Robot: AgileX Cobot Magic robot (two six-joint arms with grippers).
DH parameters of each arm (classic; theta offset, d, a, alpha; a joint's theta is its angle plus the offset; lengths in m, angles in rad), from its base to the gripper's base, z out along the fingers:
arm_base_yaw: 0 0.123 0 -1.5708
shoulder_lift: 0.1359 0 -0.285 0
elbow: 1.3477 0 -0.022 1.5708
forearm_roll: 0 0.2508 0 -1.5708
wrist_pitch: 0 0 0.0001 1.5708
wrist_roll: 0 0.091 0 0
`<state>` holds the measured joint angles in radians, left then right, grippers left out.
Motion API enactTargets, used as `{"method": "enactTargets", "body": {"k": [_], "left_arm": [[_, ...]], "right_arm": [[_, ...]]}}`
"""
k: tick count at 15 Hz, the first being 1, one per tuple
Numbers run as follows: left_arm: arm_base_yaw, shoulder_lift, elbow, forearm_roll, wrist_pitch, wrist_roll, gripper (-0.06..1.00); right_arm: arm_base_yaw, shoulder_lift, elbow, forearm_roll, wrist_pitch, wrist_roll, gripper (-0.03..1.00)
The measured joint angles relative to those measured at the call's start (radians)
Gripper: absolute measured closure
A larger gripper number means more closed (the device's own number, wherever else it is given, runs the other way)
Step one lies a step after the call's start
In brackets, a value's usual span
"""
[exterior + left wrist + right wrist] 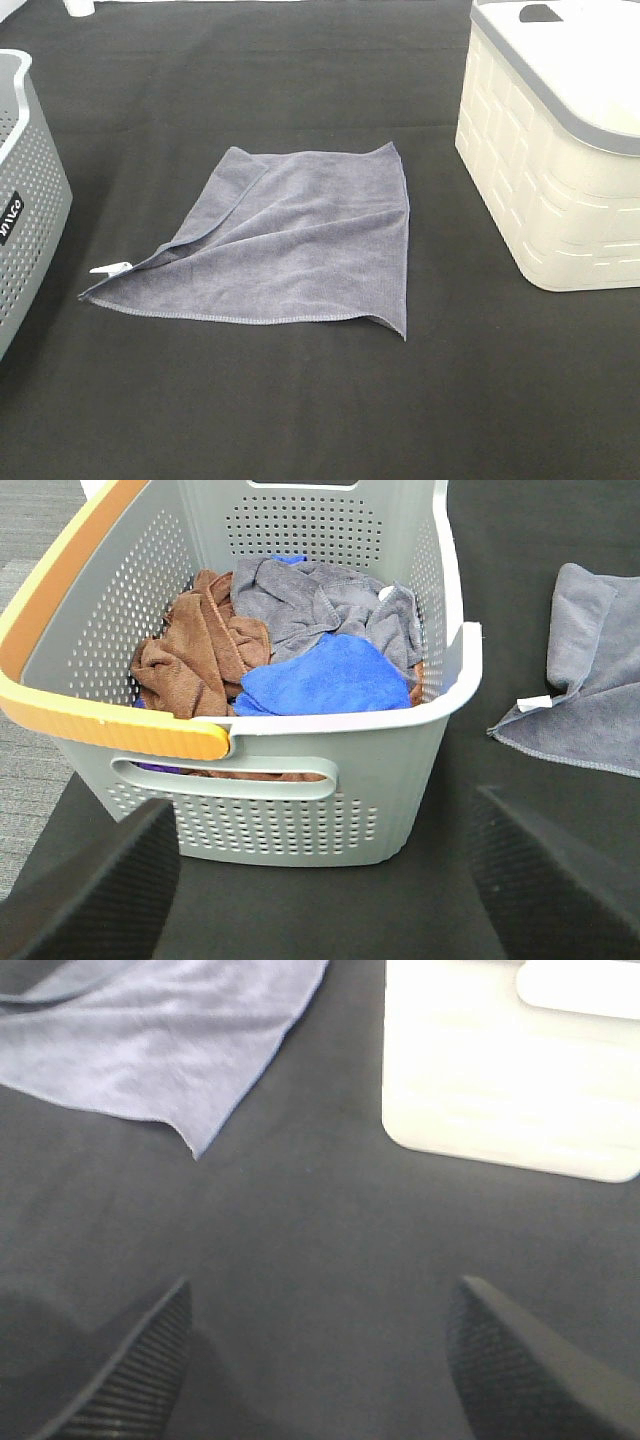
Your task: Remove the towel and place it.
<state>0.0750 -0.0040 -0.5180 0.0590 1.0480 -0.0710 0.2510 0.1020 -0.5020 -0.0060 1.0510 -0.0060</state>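
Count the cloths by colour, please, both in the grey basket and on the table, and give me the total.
Seen in the grey basket and on the table:
Brown cloth: 1
Grey cloth in the basket: 1
Blue cloth: 1
Greyish-purple towel on the table: 1
Total: 4 visible; more may lie hidden underneath in the basket.
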Motion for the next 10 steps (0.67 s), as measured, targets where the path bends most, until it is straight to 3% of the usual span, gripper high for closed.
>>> {"method": "enactTargets", "body": {"k": [10], "left_arm": [[0.000,-0.001,0.005,-0.005,0.000,0.008,0.20]], "right_arm": [[0.000,-0.106,0.000,0.006,0.000,-0.002,0.26]]}}
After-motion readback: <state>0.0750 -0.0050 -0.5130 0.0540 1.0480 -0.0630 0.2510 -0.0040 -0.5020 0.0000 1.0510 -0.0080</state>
